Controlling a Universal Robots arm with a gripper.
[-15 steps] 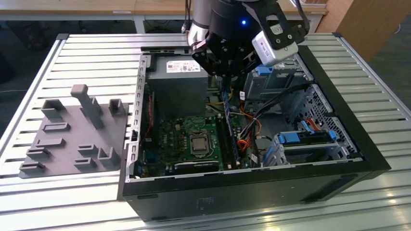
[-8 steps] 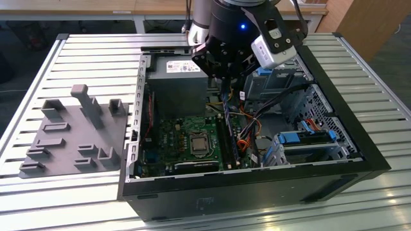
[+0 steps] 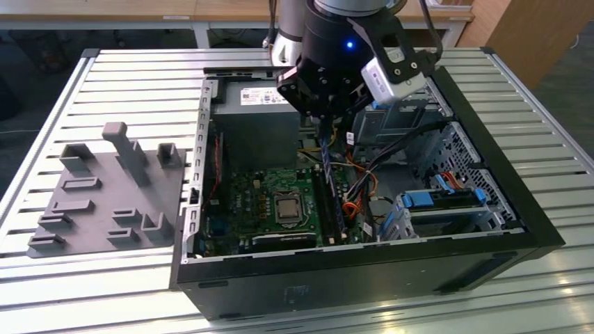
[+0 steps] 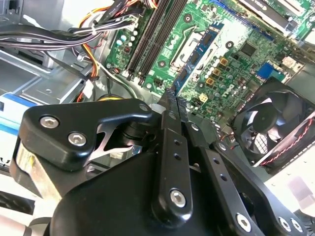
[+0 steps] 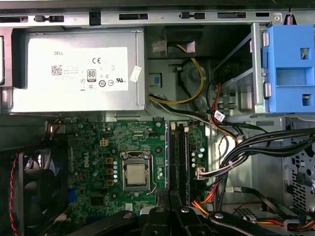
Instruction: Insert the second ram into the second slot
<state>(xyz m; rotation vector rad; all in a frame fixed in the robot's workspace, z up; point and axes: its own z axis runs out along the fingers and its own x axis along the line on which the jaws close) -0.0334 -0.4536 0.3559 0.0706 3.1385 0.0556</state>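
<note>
Over the open computer case (image 3: pixel 519 229) on the desk (image 3: pixel 139 76), the gripper (image 5: pixel 170 195) is closed on the second ram (image 5: pixel 167 157). In the first wrist view, the ram's thin blue edge lies along the memory slots (image 5: pixel 180 162), just to the exterior view's right of the processor socket (image 5: pixel 135 174).

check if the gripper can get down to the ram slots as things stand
Probably yes: the gripper hangs above the ram slots with nothing between them, and the cables lie off to one side.

The exterior view looks steeply down on the whole open case (image 3: pixel 325 285). Both wrist views sit close above its motherboard (image 5: pixel 98 147) (image 4: pixel 236 64).
</note>
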